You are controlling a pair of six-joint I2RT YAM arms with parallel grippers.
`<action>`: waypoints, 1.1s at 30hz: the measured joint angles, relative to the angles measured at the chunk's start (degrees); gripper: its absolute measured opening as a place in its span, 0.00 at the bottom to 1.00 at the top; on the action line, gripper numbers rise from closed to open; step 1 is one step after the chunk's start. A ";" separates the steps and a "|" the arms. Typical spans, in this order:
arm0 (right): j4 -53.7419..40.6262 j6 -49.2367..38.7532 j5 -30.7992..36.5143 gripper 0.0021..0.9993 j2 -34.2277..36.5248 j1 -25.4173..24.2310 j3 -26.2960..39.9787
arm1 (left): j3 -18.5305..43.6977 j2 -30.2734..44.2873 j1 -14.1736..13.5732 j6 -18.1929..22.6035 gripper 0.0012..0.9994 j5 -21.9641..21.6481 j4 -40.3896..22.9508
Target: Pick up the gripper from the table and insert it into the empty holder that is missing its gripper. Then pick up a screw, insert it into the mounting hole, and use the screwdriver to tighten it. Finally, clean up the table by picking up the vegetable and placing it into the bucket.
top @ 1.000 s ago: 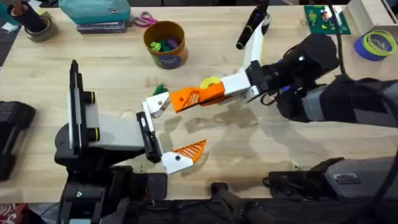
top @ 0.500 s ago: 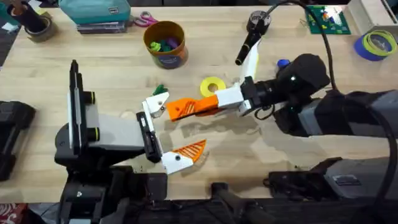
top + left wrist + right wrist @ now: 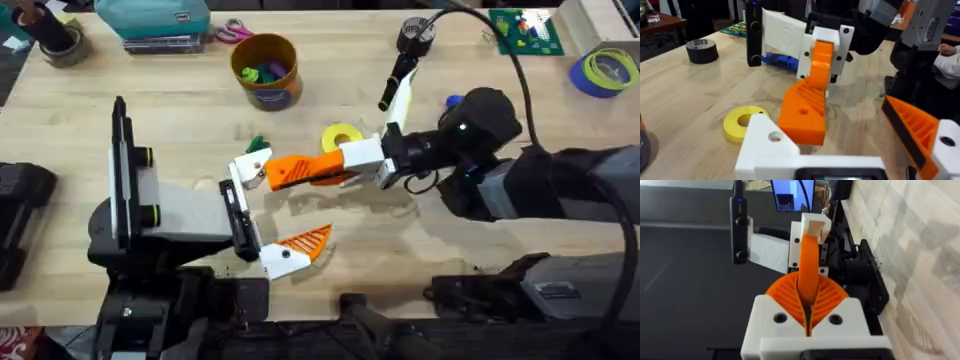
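My right arm is reaching across the table [image 3: 120, 70], its right gripper [image 3: 315, 172] clamped flat on the gripper [image 3: 290, 172], whose tip is touching the holder [image 3: 250, 168] of my wide-spread left gripper [image 3: 268, 215]. Beyond it, the bucket [image 3: 266, 70]. A yellow ring [image 3: 742, 121] is lying just beside, and the left wrist view is revealing the screwdriver [image 3: 781, 60] behind. The vegetable [image 3: 257, 144] is peeking out past the holder.

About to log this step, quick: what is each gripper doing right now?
Left gripper: open, holding nothing; one finger base lacks its orange tip.
Right gripper: shut on the orange gripper tip, bringing it to the left arm's empty holder.
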 joint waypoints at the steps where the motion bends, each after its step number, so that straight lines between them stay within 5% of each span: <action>1: -0.47 -0.03 0.10 0.01 0.00 0.04 -0.02 | 0.00 0.00 0.00 0.00 0.99 -0.01 0.00; 33: 4.19 -5.21 1.80 0.01 -0.02 1.70 -3.36 | 0.00 0.00 0.00 0.00 0.99 -0.01 0.00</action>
